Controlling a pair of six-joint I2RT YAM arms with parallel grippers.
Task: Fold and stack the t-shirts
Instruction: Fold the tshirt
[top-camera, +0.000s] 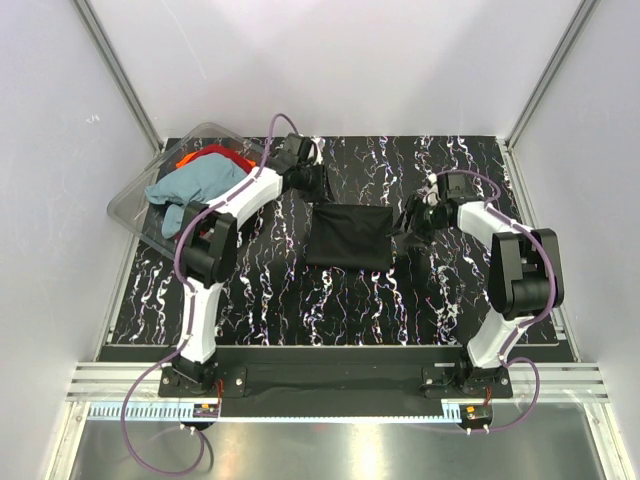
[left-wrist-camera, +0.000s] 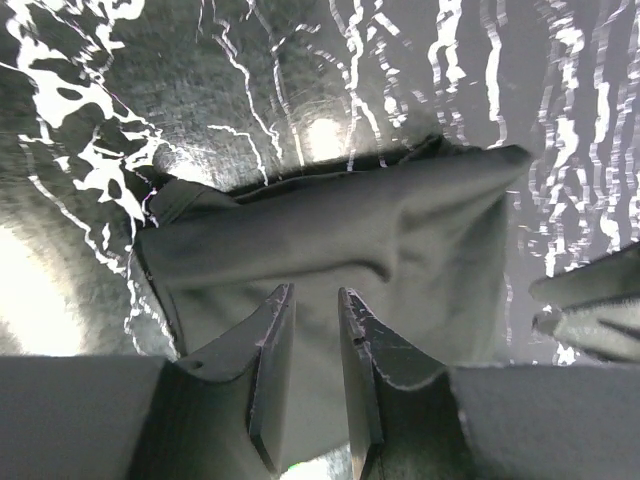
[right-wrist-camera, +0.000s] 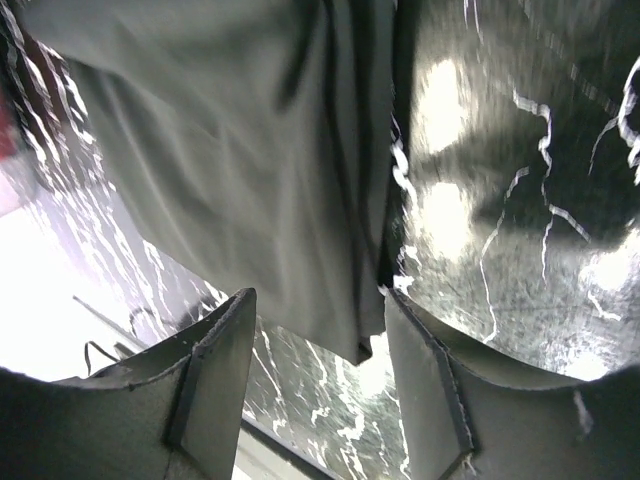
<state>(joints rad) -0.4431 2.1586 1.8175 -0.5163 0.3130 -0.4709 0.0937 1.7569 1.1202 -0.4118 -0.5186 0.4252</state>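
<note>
Plain black cloth t-shirt (top-camera: 348, 235) lies folded into a rectangle mid-desk, somewhat nearer the far edge of the black marbled desk (top-camera: 420, 300). Dusty teal-blue t-shirt (top-camera: 195, 185) and red-orange t-shirt (top-camera: 215, 157) lie bunched in the clear plastic tub (top-camera: 130, 205) at the far left corner.

Left gripper (top-camera: 310, 180) is at the fold's far left corner, jaws narrowly apart and empty. Right gripper (top-camera: 412, 222) is at its right edge, jaws wide apart and empty.

Risk: closing there may pinch only the upper layers and pull the fold open. The bunched shirts may also drag out together.
</note>
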